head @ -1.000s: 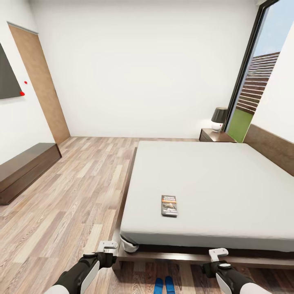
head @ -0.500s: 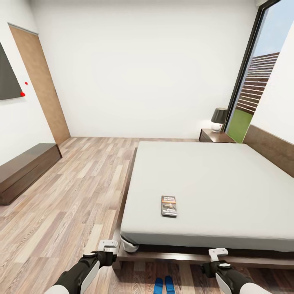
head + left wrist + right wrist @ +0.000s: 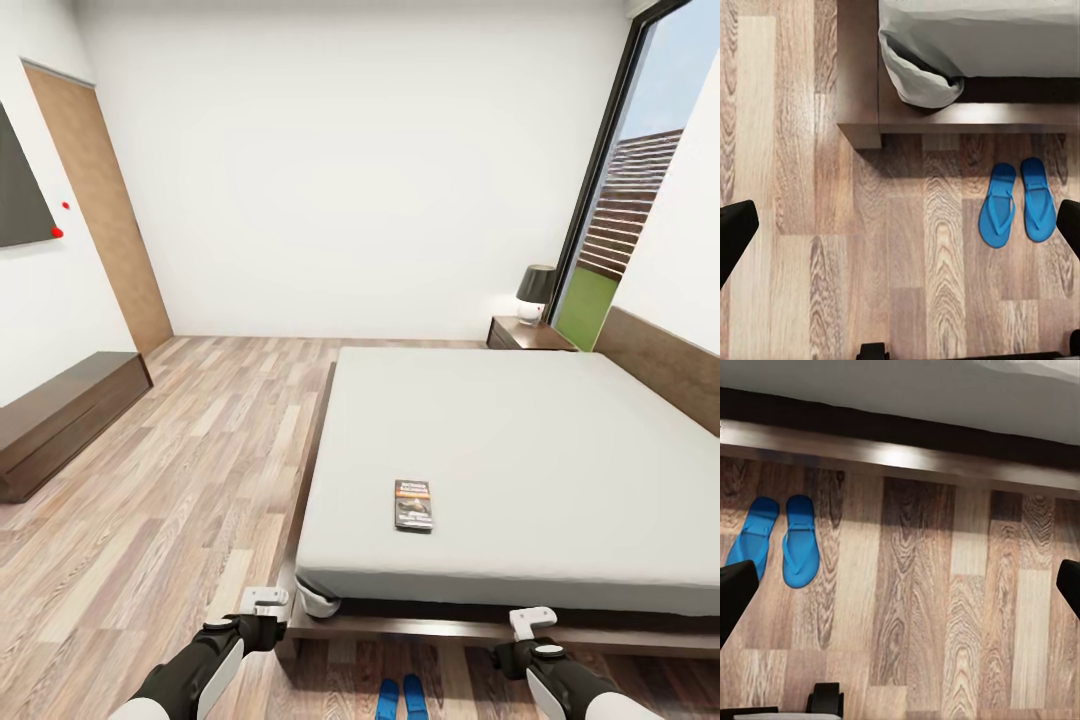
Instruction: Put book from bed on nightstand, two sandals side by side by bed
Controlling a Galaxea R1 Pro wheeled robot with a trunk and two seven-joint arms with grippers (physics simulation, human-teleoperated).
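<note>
My head view shows the book (image 3: 414, 504) on the bed (image 3: 520, 450); my wrist views show both sandals (image 3: 1017, 201) beside the bed frame. My left fingers (image 3: 735, 229) and right fingers (image 3: 735, 592) are spread, empty.

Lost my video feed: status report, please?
Left pincer and right pincer open, empty. Book flat on bed. Sandals paired on floor beside bed frame. Nothing in the way.

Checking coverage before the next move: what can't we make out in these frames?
- Book: head view, title lettering too small to read.
- Sandals: head view, toes cut off by the bottom edge.
- Nightstand: head view, the bed hides its lower part, so the drawers can't be fully seen.
</note>
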